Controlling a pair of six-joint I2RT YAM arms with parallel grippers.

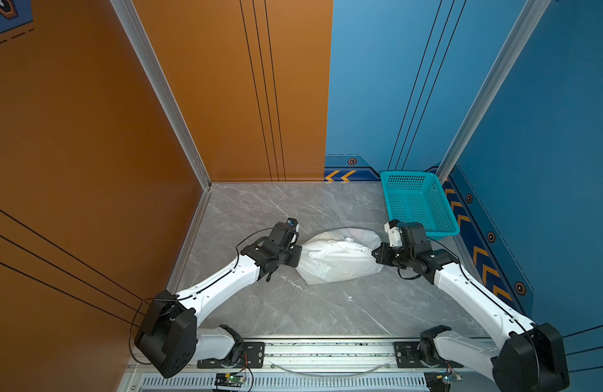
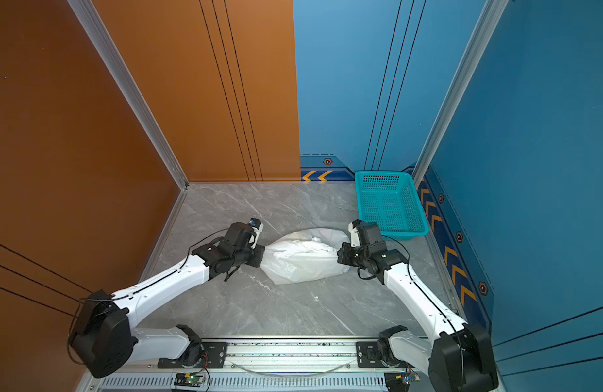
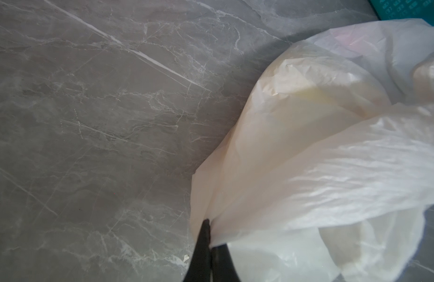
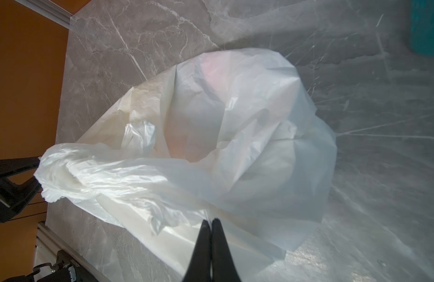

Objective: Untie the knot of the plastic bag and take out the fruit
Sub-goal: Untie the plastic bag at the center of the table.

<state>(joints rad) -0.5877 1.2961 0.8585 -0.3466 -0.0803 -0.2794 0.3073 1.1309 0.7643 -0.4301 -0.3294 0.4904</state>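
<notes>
spotted the plastic bag [image 1: 340,261] crumpled on the grey table [image 1: 293,305], lower centre in both top views. caught the left hand [image 3: 209,235] clenched on its left tip, the right hand [image 4: 211,228] pinched tight on its right edge. noted the teal basket [image 1: 418,203] upper right, apart from the bag.

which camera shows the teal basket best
The top views: in both top views the basket shows whole, rim and holes sharp. The left wrist view catches only a corner, the right wrist view only a blurred teal edge.
</notes>
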